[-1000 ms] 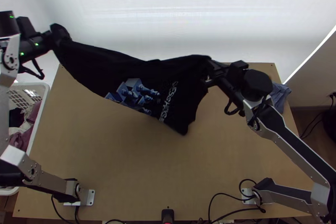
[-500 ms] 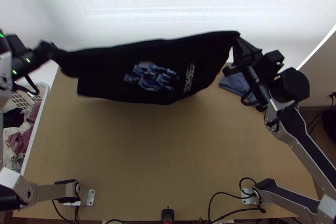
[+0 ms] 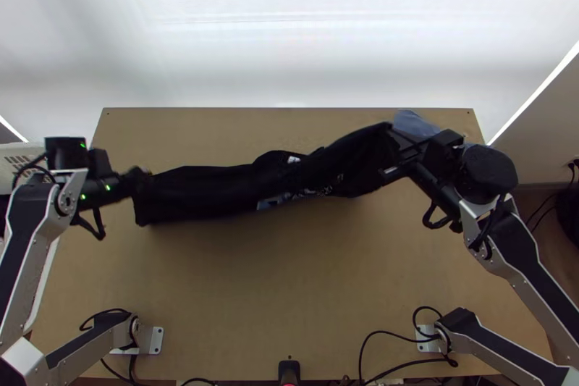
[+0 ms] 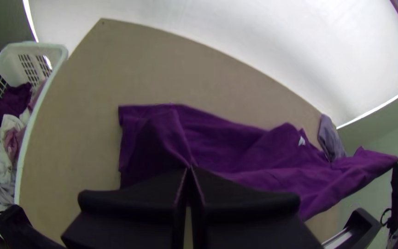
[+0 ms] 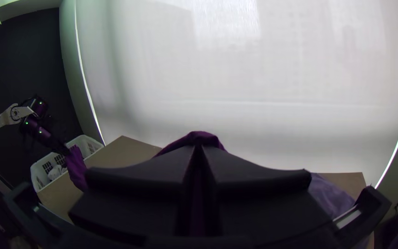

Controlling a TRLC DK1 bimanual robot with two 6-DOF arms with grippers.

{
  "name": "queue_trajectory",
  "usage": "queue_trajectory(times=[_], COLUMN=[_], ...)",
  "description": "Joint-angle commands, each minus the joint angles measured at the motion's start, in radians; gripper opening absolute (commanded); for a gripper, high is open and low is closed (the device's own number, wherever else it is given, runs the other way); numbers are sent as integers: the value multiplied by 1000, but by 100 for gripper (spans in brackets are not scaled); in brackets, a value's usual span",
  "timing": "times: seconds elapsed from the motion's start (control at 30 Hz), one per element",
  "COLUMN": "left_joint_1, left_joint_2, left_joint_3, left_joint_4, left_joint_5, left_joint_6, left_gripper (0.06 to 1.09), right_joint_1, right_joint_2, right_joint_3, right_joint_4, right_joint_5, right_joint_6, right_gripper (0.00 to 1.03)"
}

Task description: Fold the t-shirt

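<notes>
And we're looking at the laying-out step, by my reading: the two arms are stretching the dark t-shirt (image 3: 210,194) from left to right across the far half of the table (image 3: 289,292), no neat fold showing. The left gripper (image 4: 189,168) is pinching cloth near the shirt's left end, its fingers pressing together and the fabric rising in a ridge to their tips. Over on the right, the right gripper (image 5: 199,148) is clamping the other end, fingers narrowed onto it, that end hanging raised near the blue-grey cloth (image 3: 414,124). The middle is lying rumpled, the print partly hidden in creases. Next, the move is probably calling for lowering the right end, pulling the shirt flat and letting go before any folding.
</notes>
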Motion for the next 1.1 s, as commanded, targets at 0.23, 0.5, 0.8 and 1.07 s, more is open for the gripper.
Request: queue_trajectory(times=[0.23, 0.5, 0.8, 1.07], left_joint_1=[-314, -455, -432, -346], left_joint_2=[-123, -10, -5, -16], left_joint_3=[-219, -257, -211, -139], left_joint_4=[-168, -330, -277, -317], left_joint_5=[81, 111, 111, 114], left_joint_6=[119, 168, 196, 196], left_gripper=[9, 9, 91, 102], right_joint_1=[8, 7, 7, 5], right_joint_2=[-3, 21, 23, 12], right_joint_3=[-58, -73, -82, -110], right_joint_4=[2, 7, 8, 8], right_joint_5=[-1, -1, -1, -1], right_joint_6=[28, 37, 48, 51], right_gripper=[3, 3, 3, 3])
